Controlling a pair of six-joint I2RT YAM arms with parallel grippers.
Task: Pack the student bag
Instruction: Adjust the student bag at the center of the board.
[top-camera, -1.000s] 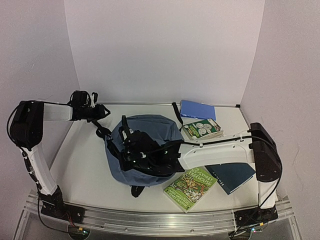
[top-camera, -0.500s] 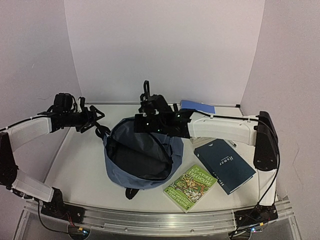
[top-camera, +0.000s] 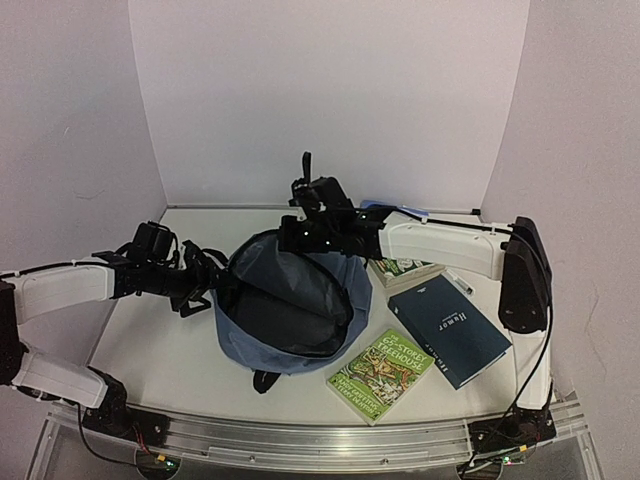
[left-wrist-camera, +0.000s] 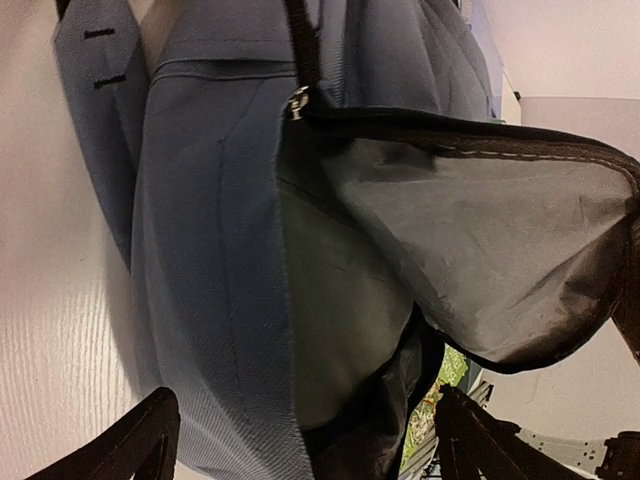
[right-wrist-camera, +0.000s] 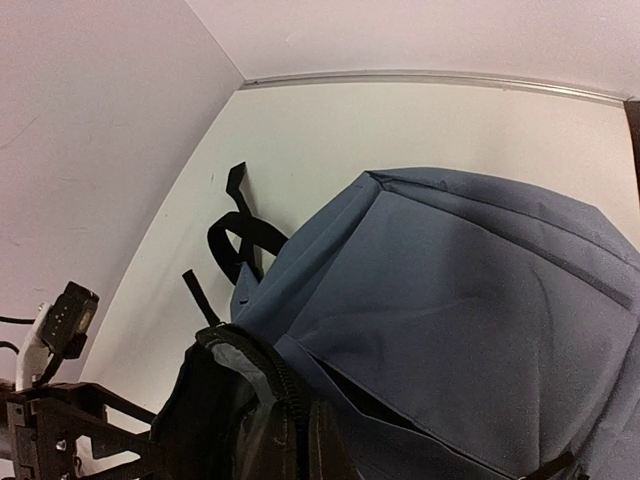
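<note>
**Bag mouth open, left claw free at its left rim**

Student bag (top-camera: 285, 305) sits mid-table (top-camera: 150, 345), a bit left of centre. Its mouth gapes upward with the dark lining showing. The mouth's long axis runs roughly left-right.

Right gripper (top-camera: 295, 240) is pressed together at the far rim. It looks to be pinching the fabric and propping the mouth up.

Left gripper (top-camera: 200, 283) is spread wide with nothing in it, just beside the left rim. The bag lies straight ahead of it.

Green book (top-camera: 380, 375) and dark blue book (top-camera: 447, 330) lie right of the bag, toward the near right corner. They are nearer the right arm, which is busy.

Judgement: either the left claw takes the rim so the right can fetch, or it reaches across the bag.
</note>
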